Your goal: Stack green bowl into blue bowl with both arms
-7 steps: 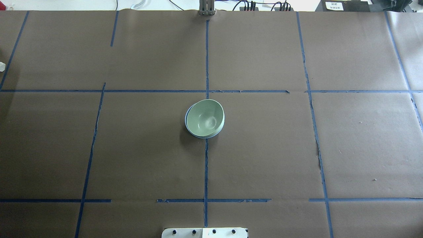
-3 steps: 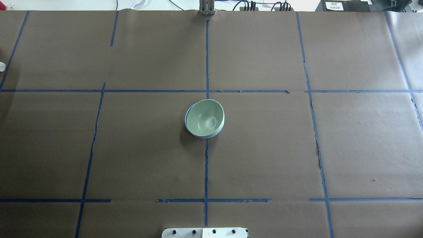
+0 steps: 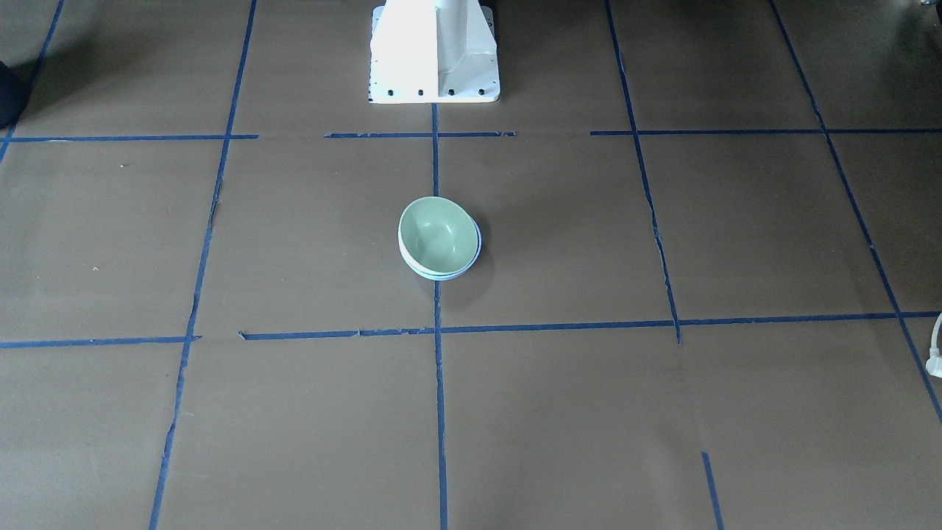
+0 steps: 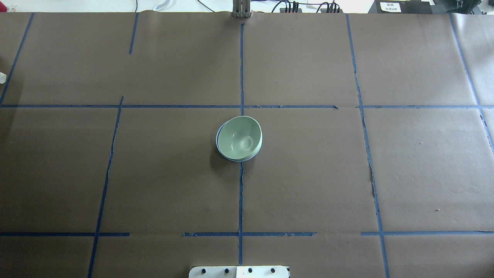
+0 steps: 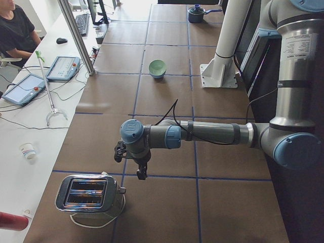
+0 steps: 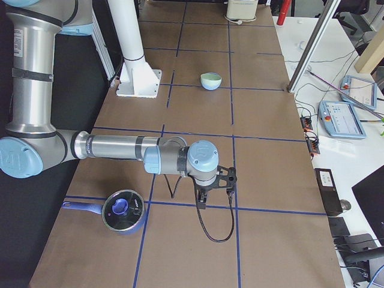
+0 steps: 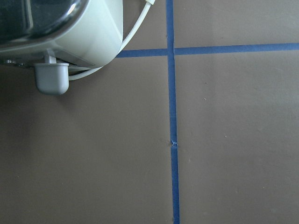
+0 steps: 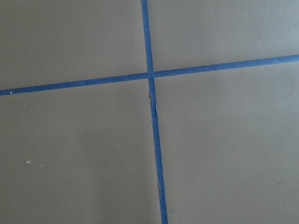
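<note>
The green bowl (image 4: pixel 240 138) sits nested inside the blue bowl (image 4: pixel 218 148) at the middle of the table. Only a thin blue rim (image 3: pixel 449 277) shows around the green bowl (image 3: pixel 436 234). Both arms are far from the bowls. My left gripper (image 5: pixel 130 163) hangs over the table's left end beside a toaster. My right gripper (image 6: pixel 216 189) hangs over the right end near a pot. Each gripper shows only in a side view, and both are open. Neither wrist view shows fingers.
A chrome toaster (image 5: pixel 88 195) with a white cable stands at the table's left end and shows in the left wrist view (image 7: pixel 56 28). A blue lidded pot (image 6: pixel 122 211) stands at the right end. The white pedestal (image 3: pixel 434 51) stands behind the bowls. An operator (image 5: pixel 15 25) sits at a side desk.
</note>
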Robot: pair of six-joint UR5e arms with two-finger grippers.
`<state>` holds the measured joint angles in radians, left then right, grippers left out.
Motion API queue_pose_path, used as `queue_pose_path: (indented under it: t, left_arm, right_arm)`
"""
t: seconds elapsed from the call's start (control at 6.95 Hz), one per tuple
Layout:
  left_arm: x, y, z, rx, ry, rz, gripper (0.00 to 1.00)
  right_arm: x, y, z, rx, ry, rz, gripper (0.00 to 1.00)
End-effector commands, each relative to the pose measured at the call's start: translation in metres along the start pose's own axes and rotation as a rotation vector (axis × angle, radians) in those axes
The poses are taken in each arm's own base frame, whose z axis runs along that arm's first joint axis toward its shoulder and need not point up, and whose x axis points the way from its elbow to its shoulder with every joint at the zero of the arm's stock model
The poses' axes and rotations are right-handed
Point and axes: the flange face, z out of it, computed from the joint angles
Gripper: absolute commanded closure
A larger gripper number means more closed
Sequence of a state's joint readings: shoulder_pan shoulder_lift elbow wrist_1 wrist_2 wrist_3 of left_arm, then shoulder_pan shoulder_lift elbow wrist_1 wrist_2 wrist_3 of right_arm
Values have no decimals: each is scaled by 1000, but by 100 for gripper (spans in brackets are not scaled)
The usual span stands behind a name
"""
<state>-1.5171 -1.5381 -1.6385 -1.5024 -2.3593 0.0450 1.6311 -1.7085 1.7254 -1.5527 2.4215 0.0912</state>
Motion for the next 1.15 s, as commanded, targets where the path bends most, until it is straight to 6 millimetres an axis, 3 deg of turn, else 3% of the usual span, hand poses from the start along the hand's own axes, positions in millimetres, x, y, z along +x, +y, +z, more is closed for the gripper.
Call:
queue_pose_path:
  t: [0.0, 0.43, 1.01]
  left_arm:
    - [-5, 1, -6, 11, -3, -7, 0]
    - [-30, 12, -21, 47, 8, -41, 0]
    - [-32, 13, -19, 43, 5, -37, 0]
  right_arm:
    - [0, -1, 0, 1, 2, -1, 0]
    - [-3, -3, -2, 6, 2, -5, 0]
    - [-3, -4, -2, 5, 2, -4, 0]
